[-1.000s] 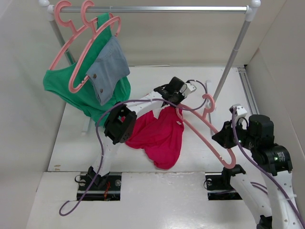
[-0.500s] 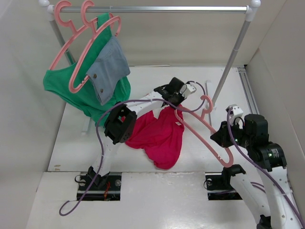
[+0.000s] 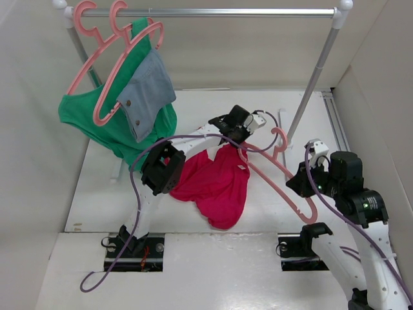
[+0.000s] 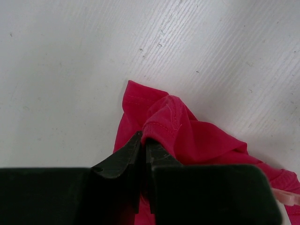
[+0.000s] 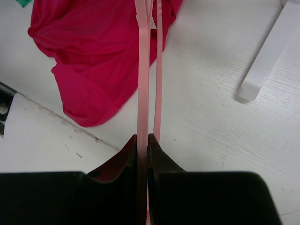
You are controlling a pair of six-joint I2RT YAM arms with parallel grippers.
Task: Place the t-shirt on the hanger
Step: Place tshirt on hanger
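The crimson-red t-shirt (image 3: 216, 181) lies crumpled on the table's middle, a small white label at its neck. My left gripper (image 3: 227, 137) is shut on the shirt's neck edge; in the left wrist view the jaws (image 4: 143, 140) pinch a red hem (image 4: 161, 123). The salmon-pink hanger (image 3: 277, 174) slants from the shirt's neck to the right. My right gripper (image 3: 302, 187) is shut on its lower arm; in the right wrist view the jaws (image 5: 142, 139) clamp the pink bar (image 5: 142, 70), whose far end reaches the shirt (image 5: 89, 51).
A metal clothes rail (image 3: 206, 11) spans the back, its right post (image 3: 313, 81) standing near the hanger's hook. Two pink hangers (image 3: 106, 61) at its left bear a green garment (image 3: 97, 123) and a blue denim piece (image 3: 148, 90). White walls close in both sides.
My right gripper has hardly moved, and neither has the hanger. The left gripper and the shirt have hardly moved.
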